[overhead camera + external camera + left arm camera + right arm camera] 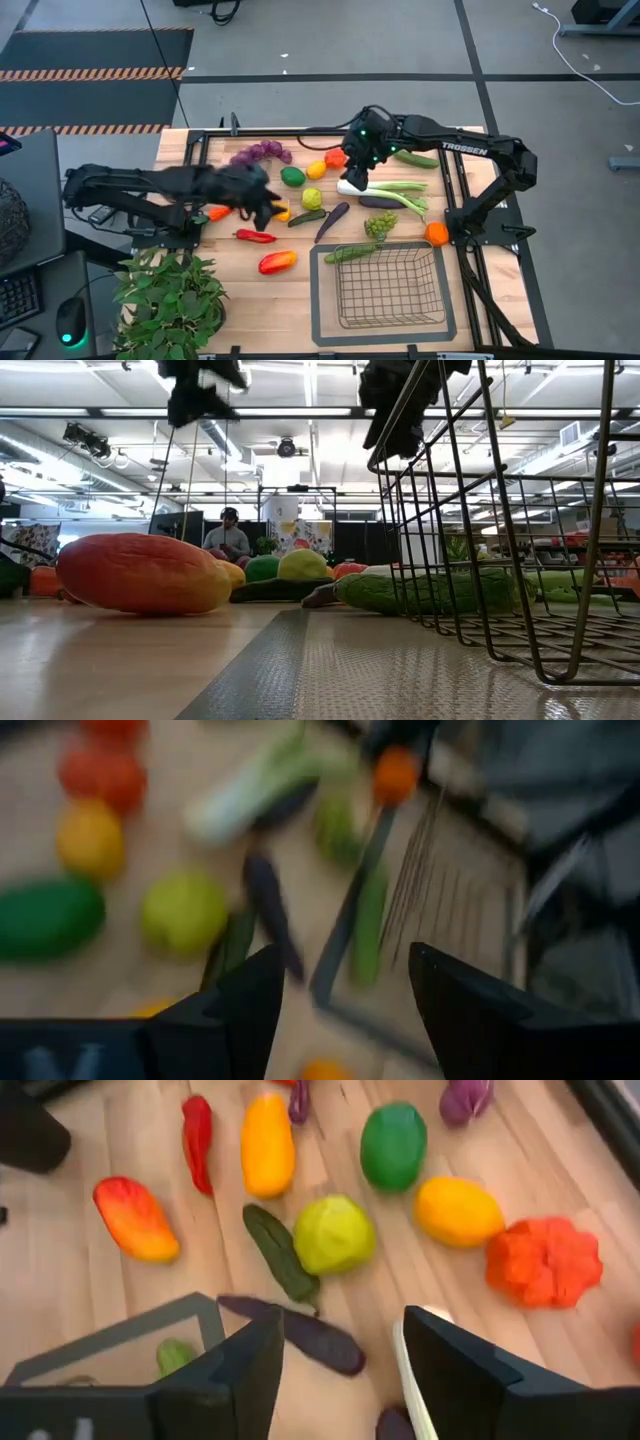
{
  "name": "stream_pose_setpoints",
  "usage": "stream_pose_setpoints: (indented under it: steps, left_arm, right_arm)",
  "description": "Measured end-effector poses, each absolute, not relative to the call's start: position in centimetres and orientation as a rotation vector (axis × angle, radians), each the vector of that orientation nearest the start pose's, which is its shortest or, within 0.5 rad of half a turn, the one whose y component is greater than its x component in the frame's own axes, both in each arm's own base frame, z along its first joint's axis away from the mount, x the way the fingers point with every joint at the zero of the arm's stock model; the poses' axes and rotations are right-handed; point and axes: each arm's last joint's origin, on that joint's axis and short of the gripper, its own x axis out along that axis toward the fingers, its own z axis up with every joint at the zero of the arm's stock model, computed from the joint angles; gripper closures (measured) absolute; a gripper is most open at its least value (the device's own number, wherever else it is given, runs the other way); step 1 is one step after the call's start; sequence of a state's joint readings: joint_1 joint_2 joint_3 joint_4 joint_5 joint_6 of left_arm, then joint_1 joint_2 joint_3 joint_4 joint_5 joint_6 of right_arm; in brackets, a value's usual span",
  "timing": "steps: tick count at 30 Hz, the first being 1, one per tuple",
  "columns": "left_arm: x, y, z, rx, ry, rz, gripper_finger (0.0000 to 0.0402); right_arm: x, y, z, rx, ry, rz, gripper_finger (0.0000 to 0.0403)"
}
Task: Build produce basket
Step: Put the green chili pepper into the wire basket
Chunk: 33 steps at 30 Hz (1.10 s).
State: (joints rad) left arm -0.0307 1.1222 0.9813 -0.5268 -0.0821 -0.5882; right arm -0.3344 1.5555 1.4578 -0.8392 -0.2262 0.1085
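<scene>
I see the basket at the near right of the table, upright on its flat frame, with a green cucumber lying across its far left corner. The rest of the produce is spread on the wood beyond it: grapes, a green lime, a lemon, a leek, a dark eggplant, a red chili. My right gripper hovers over the white end of the leek, fingers spread, holding nothing. My left gripper hangs above the left-centre produce, fingers apart and empty. A potted plant stands at the near left corner
</scene>
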Motion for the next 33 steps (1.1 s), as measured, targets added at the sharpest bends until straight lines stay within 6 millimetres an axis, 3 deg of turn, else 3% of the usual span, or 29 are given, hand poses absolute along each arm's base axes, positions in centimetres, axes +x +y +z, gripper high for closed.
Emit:
stream_pose_setpoints:
  steps: [4, 9, 16, 20, 26, 33]
  left_arm:
    - [24.7, -0.5, 28.0, -0.452, 0.796, 0.258, 0.0179]
    - [27.5, -0.3, 25.2, -0.310, 0.870, 0.221, 0.0175]
    - [30.5, 0.8, 20.0, -0.279, 1.003, 0.257, 0.0175]
    - [31.9, 1.5, 18.4, -0.254, 0.988, 0.216, 0.0175]
    - [32.7, 2.8, 16.4, -0.257, 1.024, 0.206, 0.0175]
    - [33.2, 3.6, 14.1, -0.288, 1.074, 0.176, 0.0175]
  right_arm:
    - [29.9, -9.7, 32.9, 0.409, 0.928, -0.170, 0.0183]
    - [28.4, -8.6, 34.2, 0.442, 0.925, -0.184, 0.0182]
    - [24.9, -6.2, 36.0, 0.447, 0.988, -0.284, 0.0182]
    - [22.8, -4.8, 37.2, 0.467, 0.993, -0.334, 0.0182]
    - [20.3, -3.1, 38.5, 0.502, 0.951, -0.401, 0.0182]
    - [19.2, -1.9, 39.0, 0.518, 0.937, -0.450, 0.0182]
